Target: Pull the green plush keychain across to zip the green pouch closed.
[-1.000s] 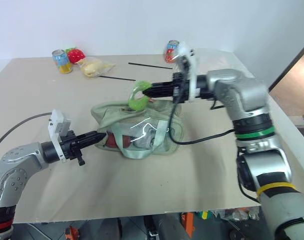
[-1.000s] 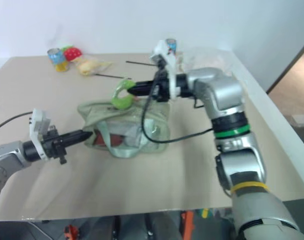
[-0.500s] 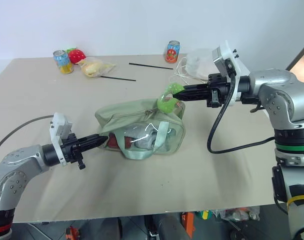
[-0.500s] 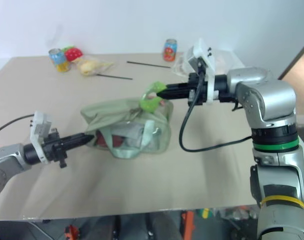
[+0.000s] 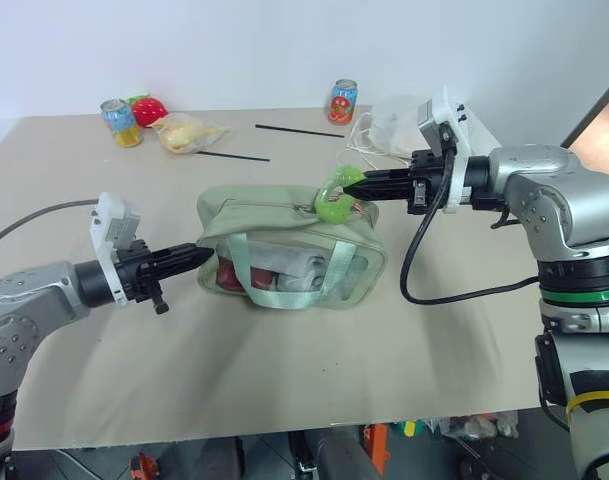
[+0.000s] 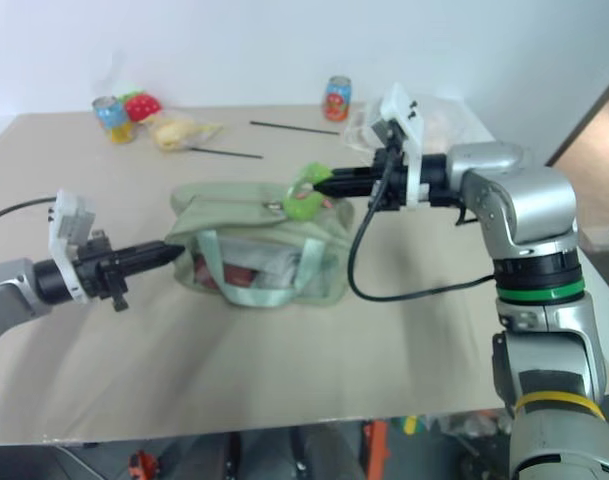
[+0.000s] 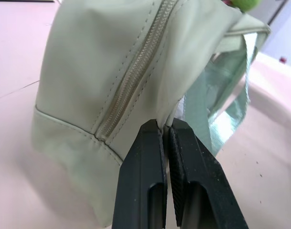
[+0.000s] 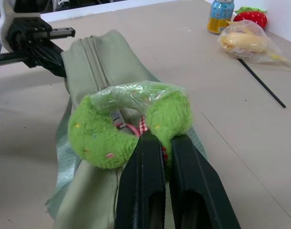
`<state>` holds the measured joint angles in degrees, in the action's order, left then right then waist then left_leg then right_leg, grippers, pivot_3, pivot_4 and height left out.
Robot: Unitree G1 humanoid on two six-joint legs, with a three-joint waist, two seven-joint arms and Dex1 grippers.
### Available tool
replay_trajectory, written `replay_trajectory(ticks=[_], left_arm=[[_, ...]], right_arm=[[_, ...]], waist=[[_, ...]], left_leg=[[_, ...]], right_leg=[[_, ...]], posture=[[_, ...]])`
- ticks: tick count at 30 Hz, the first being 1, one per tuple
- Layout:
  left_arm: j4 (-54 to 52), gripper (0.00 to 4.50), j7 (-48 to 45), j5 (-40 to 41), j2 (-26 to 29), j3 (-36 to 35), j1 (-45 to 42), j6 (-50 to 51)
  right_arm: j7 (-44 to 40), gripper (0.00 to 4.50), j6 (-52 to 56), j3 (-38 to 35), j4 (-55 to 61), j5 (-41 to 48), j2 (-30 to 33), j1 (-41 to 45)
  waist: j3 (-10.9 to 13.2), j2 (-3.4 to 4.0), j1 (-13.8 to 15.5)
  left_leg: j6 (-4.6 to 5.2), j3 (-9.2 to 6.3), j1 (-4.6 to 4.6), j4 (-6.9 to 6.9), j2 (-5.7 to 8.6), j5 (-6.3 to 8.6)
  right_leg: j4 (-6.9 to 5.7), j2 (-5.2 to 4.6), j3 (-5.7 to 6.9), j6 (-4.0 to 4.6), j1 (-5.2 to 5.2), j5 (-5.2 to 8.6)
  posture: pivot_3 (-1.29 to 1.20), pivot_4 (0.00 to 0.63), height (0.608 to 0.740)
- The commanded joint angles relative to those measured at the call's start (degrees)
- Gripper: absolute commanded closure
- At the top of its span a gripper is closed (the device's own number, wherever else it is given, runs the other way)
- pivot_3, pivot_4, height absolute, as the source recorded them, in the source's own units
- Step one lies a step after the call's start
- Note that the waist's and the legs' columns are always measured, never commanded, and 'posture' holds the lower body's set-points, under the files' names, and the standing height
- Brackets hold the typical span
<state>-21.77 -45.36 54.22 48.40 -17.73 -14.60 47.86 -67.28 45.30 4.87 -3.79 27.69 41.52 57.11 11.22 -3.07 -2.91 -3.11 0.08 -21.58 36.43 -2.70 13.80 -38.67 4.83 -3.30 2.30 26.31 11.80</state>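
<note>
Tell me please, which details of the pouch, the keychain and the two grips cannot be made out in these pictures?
- Last stretch of zipper on the green pouch: the keychain hides it in both eye views.
- What fold the left gripper pinches: its own fingers hide the contact.
- Contents: blurred behind the clear side.

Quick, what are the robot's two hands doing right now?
Left hand: closed, pinching the end of the green pouch.
Right hand: closed, holding the green plush keychain.
</note>
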Motion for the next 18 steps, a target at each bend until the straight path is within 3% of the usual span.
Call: replay_trajectory(ticks=[1,10,18], left_arm=[[-2.6,4.50,0.4,1.0,1.3,-3.0,-0.1,-0.1],[-2.7,4.50,1.4,-1.2,1.3,-4.4,0.4,-2.4],[-1.5,4.50,6.7,-5.1,-10.4,-4.9,5.2,-11.3]], right_arm=[[0.0,4.47,-0.8,-0.6,0.3,-0.2,0.0,1.0],[-0.1,4.47,-0.5,-0.6,0.4,-0.2,-0.5,0.9],[0.1,4.47,0.1,-0.7,0.9,-0.1,-0.9,-0.2]], waist=[[0.0,0.00,0.0],[0.0,0.00,0.0],[0.0,0.00,0.0]], left_leg=[[0.00,-0.01,0.00,0.00,-0.02,0.00],[0.00,0.00,0.02,0.02,-0.03,0.00],[0.00,0.03,0.00,0.03,-0.06,0.00]], right_leg=[[0.00,0.02,0.01,0.00,0.00,0.00],[-0.01,0.03,0.02,0.00,0.00,0.00],[-0.02,0.03,-0.02,0.01,0.00,-0.01]], posture=[[0.00,0.150,0.740],[0.00,0.150,0.740],[0.00,0.150,0.740]])
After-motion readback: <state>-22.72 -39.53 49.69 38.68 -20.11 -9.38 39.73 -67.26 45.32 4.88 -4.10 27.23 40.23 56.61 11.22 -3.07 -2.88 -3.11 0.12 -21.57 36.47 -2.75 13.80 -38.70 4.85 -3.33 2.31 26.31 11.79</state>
